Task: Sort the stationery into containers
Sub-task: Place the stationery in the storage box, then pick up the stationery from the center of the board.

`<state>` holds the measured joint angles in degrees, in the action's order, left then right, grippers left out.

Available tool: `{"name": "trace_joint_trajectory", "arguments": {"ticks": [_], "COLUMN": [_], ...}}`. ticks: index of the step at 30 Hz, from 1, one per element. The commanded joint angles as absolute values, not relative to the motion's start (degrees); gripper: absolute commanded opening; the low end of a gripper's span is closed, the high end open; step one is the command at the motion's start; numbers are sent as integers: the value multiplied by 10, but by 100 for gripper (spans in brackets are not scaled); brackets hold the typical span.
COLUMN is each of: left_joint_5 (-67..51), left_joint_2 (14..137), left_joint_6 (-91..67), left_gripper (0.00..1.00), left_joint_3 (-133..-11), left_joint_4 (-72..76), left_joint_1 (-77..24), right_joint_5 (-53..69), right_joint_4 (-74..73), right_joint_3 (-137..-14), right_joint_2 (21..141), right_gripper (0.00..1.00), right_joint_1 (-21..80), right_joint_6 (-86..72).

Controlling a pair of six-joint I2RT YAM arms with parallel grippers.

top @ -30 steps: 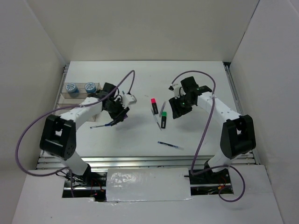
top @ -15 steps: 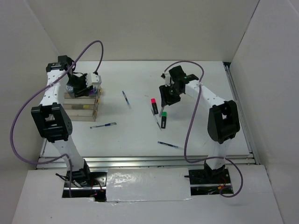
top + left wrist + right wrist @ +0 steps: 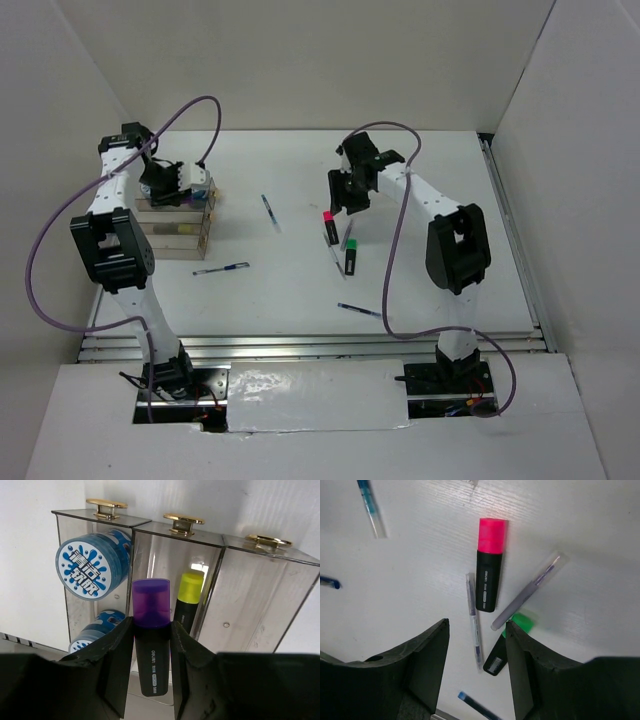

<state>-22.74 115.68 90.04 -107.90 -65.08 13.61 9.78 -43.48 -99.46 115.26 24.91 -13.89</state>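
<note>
My left gripper (image 3: 151, 625) is shut on a purple-capped highlighter (image 3: 150, 610) and holds it at the clear organizer box (image 3: 260, 595), in front of its middle compartment. That compartment holds a yellow-capped highlighter (image 3: 190, 597). The left compartment holds two blue-white tubs (image 3: 90, 568). In the top view the box (image 3: 175, 238) stands at the far left. My right gripper (image 3: 477, 630) is open and empty above a pink-capped highlighter (image 3: 489, 565), a green-capped highlighter (image 3: 515, 640) and two thin pens (image 3: 474, 620).
More pens lie on the white table: one behind the middle (image 3: 268, 211), one near the box (image 3: 221, 268), one toward the front (image 3: 360, 310). The box's right compartment (image 3: 250, 630) shows nothing inside. Walls enclose the table on three sides.
My left arm has swung from the table's middle to the organizer box at the far left. My right gripper has moved back and left, over the pink-capped highlighter.
</note>
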Motion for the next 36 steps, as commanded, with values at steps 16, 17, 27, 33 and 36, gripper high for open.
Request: {"name": "trace_joint_trajectory", "arguments": {"ticks": [16,17,27,33,36], "left_joint_5": [-250,-258,-323,-338,-346], "left_joint_2": [1191,1185,999,870,824], "left_joint_6": [878,868,528,390,328], "left_gripper": [73,73,66,88,94], "left_joint_3": [-1079,-1079,-1009,-897,-845], "left_joint_4": [-589,-574,-367,-258,-228], "left_joint_1": [154,155,139,141,141], "right_joint_5": [79,73,2,-26,-40], "right_joint_4": [-447,-447,-461,-472,-474], "right_joint_3": [-1095,-1100,-1132,-1150,-1149], "right_joint_2": [1248,1255,1319,1356,1363], "right_gripper": [64,63,56,56,54], "right_joint_1": [263,267,291,295,301], "right_joint_6": [-171,-173,-182,-180,-180]}}
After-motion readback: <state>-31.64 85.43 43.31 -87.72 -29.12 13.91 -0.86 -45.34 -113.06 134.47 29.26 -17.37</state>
